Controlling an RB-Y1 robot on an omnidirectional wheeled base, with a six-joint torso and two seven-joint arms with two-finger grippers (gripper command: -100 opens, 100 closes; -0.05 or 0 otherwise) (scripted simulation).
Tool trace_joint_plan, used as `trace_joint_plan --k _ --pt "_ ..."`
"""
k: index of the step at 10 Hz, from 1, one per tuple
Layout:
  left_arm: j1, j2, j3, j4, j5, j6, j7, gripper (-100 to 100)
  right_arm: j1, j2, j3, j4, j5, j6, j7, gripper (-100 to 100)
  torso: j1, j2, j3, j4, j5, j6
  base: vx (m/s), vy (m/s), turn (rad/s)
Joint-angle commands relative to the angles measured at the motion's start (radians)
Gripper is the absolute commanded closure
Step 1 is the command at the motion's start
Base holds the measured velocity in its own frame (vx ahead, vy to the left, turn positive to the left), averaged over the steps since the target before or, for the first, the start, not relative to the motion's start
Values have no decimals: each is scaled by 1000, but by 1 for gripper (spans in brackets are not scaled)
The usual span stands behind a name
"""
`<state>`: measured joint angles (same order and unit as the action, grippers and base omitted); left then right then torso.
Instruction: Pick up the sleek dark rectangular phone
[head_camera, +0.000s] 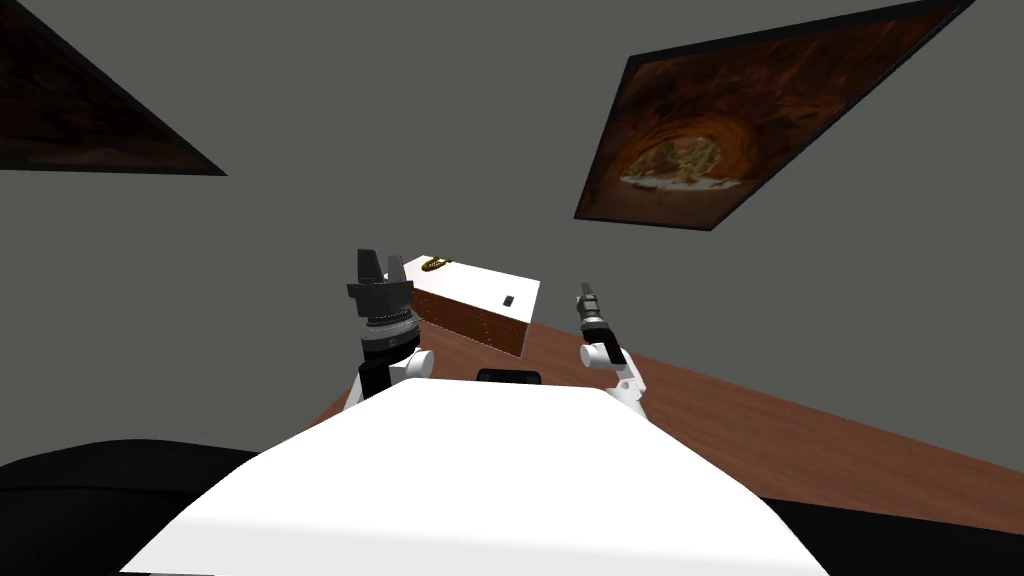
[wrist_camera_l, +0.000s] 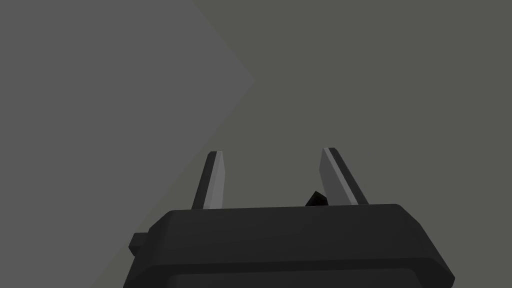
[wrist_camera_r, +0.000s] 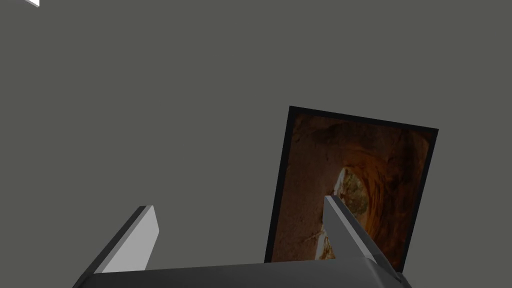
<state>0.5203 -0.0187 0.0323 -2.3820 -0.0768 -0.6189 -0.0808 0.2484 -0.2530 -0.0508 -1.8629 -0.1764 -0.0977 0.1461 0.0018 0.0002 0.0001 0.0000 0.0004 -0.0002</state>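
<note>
Our left gripper (wrist_camera_l: 272, 152) and right gripper (wrist_camera_r: 239, 202) are raised, jaws parted and empty. Between them, farther off, the dark phone (head_camera: 509, 299) lies on a white-topped cabinet (head_camera: 470, 283).

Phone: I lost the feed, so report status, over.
Left gripper open, right gripper open, both short of phone. It lies on white cabinet top. Nothing blocking it.

The phone (head_camera: 509, 299) is seen as a small, dark, flat rectangle. It is laid flat on the white tabletop (head_camera: 470, 285) of a brown-sided piece of furniture, near its right end and close to the near edge.
</note>
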Motion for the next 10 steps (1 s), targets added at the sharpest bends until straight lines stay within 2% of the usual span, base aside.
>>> trace_joint_plan --k 1,2,3,4,5,6,7,8,9,10 --pt "0 0 0 0 0 0 0 0 -50 -38 -13 50 -35 50 36 -100 0 0 0 0 0 0 -13 47 194" --pt "0 0 0 0 0 0 0 0 -55 -38 -13 77 -35 72 36 -100 1 0 0 0 0 0 -8 32 48" --pt "0 0 0 0 0 0 0 0 -99 -60 -20 107 -57 107 62 -100 0 0 0 0 0 1 -12 32 109" --pt "0 0 0 0 0 0 0 0 -99 -60 -20 128 -57 124 62 -100 0 0 0 0 0 0 -8 20 61" --pt "0 0 0 0 0 0 0 0 -138 -82 -26 161 -80 157 89 -100 -1 0 0 0 0 1 -8 27 127" --pt "0 0 0 0 0 0 0 0 -143 -82 -26 180 -80 175 89 -100 0 0 0 0 0 0 -4 23 64" --pt "0 0 0 0 0 0 0 0 -187 -103 -32 217 -103 210 117 -100 0 0 0 0 0 1 -4 32 144" --pt "0 0 0 0 0 0 0 0 -187 -103 -32 233 -103 227 117 -100 0 0 0 0 0 0 -2 24 70" --pt "0 0 0 0 0 0 0 0 -232 -124 -38 271 -126 261 145 -100 0 0 0 0 0 1 -4 28 142" --pt "0 0 0 0 0 0 0 0 -232 -124 -38 287 -126 281 145 -100 0 0 0 0 0 0 1 20 82"
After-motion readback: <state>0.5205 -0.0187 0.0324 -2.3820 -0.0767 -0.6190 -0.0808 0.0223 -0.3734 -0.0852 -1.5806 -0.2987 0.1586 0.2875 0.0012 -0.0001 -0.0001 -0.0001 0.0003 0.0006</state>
